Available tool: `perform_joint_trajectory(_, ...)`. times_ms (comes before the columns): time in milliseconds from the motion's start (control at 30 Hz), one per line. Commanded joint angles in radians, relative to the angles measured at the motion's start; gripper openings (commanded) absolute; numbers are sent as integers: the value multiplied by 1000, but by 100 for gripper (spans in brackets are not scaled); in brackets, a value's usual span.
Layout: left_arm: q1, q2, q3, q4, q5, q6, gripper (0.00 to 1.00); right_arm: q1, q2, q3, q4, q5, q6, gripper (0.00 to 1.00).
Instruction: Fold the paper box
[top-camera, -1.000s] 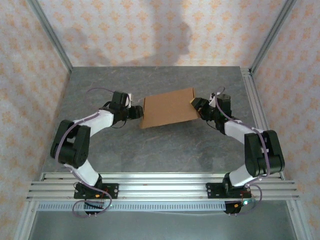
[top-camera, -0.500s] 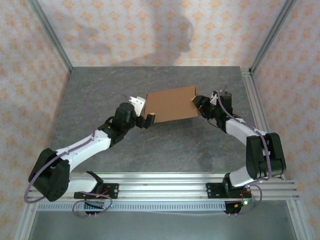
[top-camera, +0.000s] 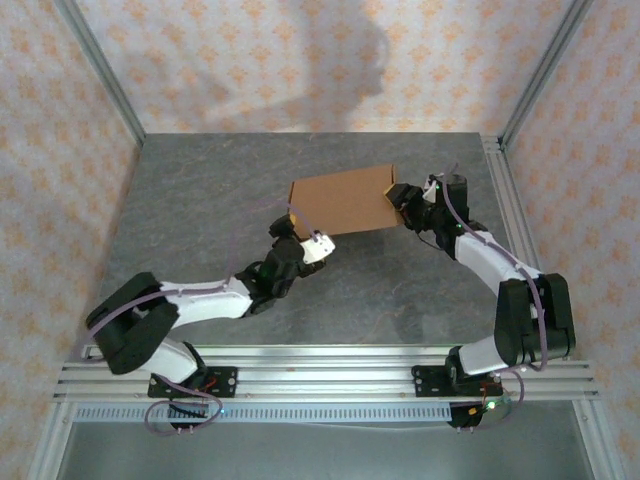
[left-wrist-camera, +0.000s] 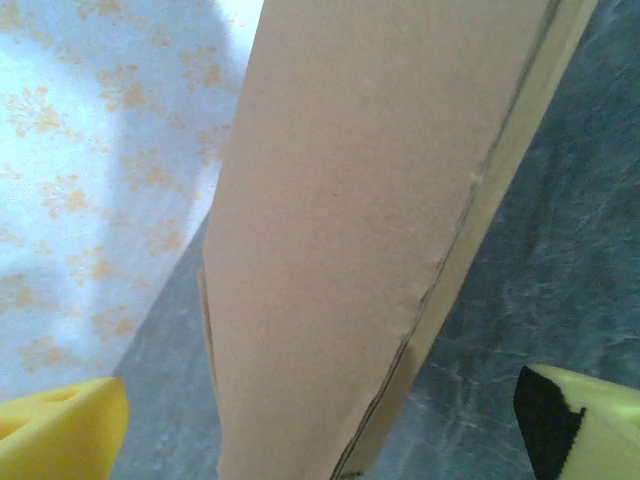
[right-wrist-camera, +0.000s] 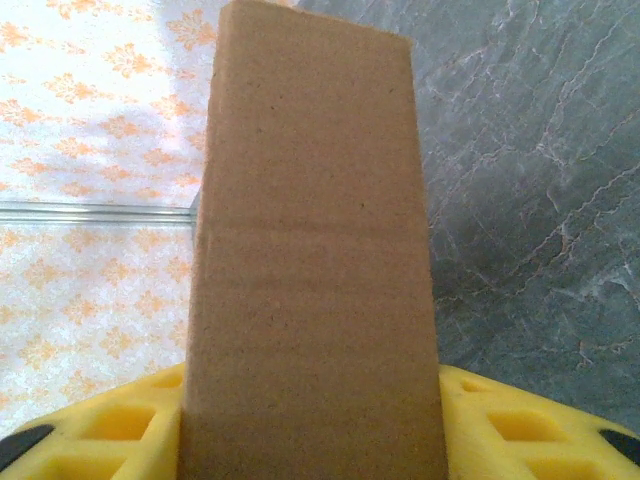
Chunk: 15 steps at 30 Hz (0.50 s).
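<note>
The paper box (top-camera: 345, 200) is a flat brown cardboard rectangle at the middle of the table, tilted, its right end higher. My right gripper (top-camera: 405, 205) is shut on that right end; in the right wrist view the box (right-wrist-camera: 315, 260) fills the gap between the yellow fingers (right-wrist-camera: 520, 425). My left gripper (top-camera: 300, 228) is open at the box's near-left corner. In the left wrist view the box's edge (left-wrist-camera: 350, 250) stands between the widely spread yellow fingertips (left-wrist-camera: 60, 430), touching neither.
The grey stone-patterned table (top-camera: 200, 200) is walled by patterned panels with aluminium posts (top-camera: 100, 70). An aluminium rail (top-camera: 510, 210) runs along the right edge and a rail frame (top-camera: 330, 375) along the near edge, holding both arm bases.
My left gripper let go of the box's left end and opened wide. Its arm stretched out low and swung to the near-left corner. The box shifted slightly back with the right gripper.
</note>
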Motion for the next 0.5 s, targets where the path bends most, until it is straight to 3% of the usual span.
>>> perform_joint_trajectory(0, 0, 35, 2, 171, -121, 121, 100, -2, -40, 46, -41, -35, 17, 51)
perform_joint_trajectory(467, 32, 155, 50, 184, -130, 91, 89, -5, -17, 54, -47, -131, 66, 53)
